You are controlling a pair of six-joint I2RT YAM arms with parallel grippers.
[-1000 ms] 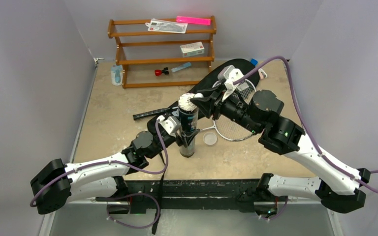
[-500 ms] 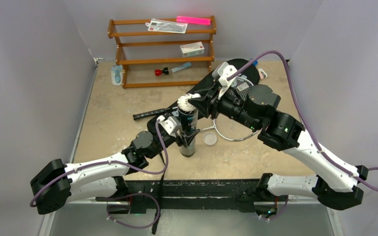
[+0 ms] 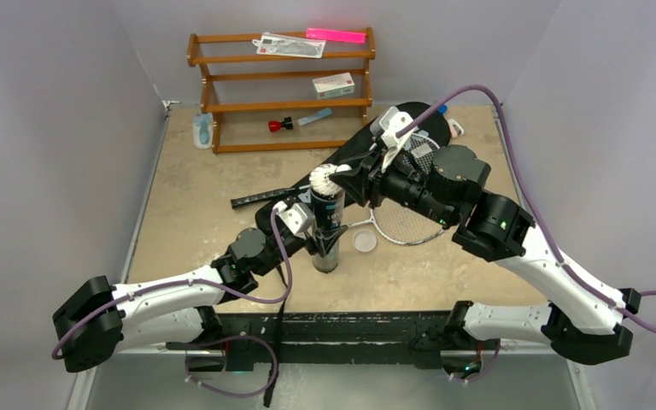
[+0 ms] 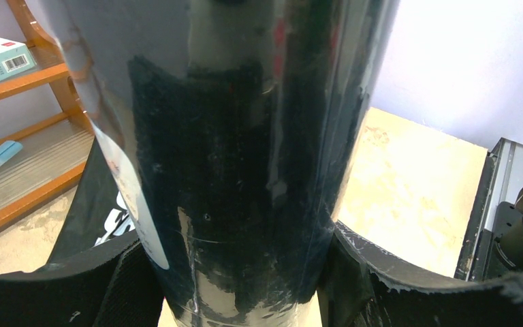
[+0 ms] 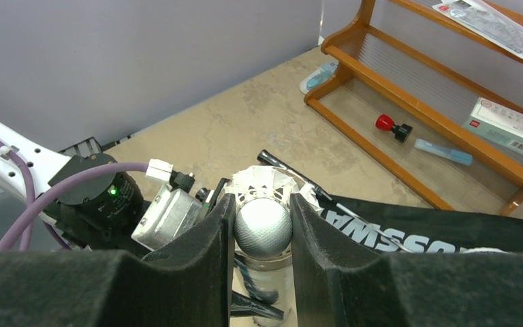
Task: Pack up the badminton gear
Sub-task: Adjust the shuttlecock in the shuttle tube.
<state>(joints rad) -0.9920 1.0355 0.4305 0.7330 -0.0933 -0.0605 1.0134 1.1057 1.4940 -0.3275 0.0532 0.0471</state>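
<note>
1. Left gripper is clamped round the upright tube.
2. Right gripper pinches the shuttlecock by its cork, at the tube mouth.
3. Step: loading. Next: align, push, release.
4. Bag lies at 1 o'clock.

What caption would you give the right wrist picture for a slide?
Right gripper pinches a feather shuttlecock by its rounded cork, poised at the mouth of the tube.
</note>
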